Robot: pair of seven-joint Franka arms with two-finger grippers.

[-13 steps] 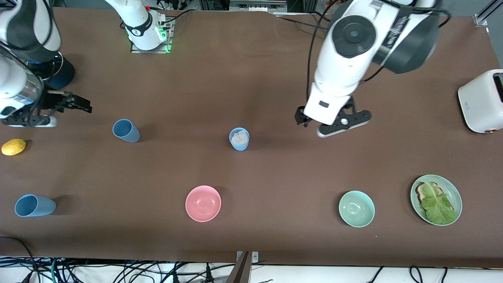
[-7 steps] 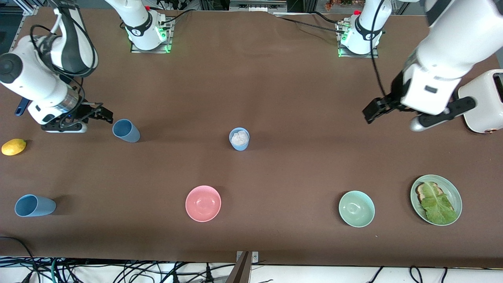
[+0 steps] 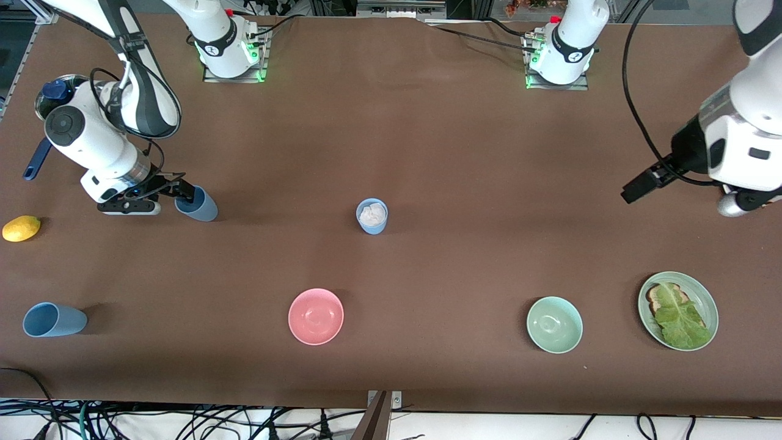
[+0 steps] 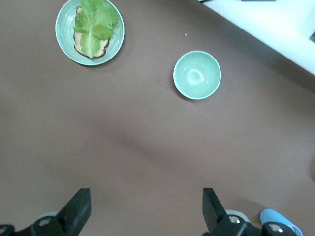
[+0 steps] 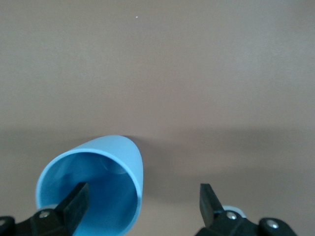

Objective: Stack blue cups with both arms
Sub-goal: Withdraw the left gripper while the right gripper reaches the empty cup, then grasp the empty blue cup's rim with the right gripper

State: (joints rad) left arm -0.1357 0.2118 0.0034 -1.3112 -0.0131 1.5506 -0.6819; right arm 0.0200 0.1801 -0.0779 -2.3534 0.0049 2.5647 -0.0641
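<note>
Nearest the front camera, one blue cup (image 3: 54, 319) is seen standing upright at the right arm's end of the table, well apart from both grippers. In the same near row stand a pink bowl (image 3: 316, 316), a mint-green bowl (image 3: 555, 324) and a plate of toast and lettuce (image 3: 678, 310); the last two are also picked out under the left wrist camera.

Farther from the camera, a second blue cup (image 3: 372, 216) stands upright near the middle of the table, with something pale and crumpled inside it. It lies between the two grippers and is touched by neither. A lemon (image 3: 21, 228) rests by the table edge at the right arm's end.

A third blue cup (image 3: 197, 203) is found right at the right gripper (image 3: 177, 194), whose jaws are spread wide. In the right wrist view the cup's rim (image 5: 93, 187) is met by one fingertip (image 5: 78, 194), the other fingertip standing clear beside it, so nothing is gripped yet.

The left gripper (image 3: 635, 188) is held in the air over bare table at the left arm's end, jaws spread and empty.

No cup is stacked so far. By the look of it, the first grasp is only being lined up, and every nesting step is left to do.
</note>
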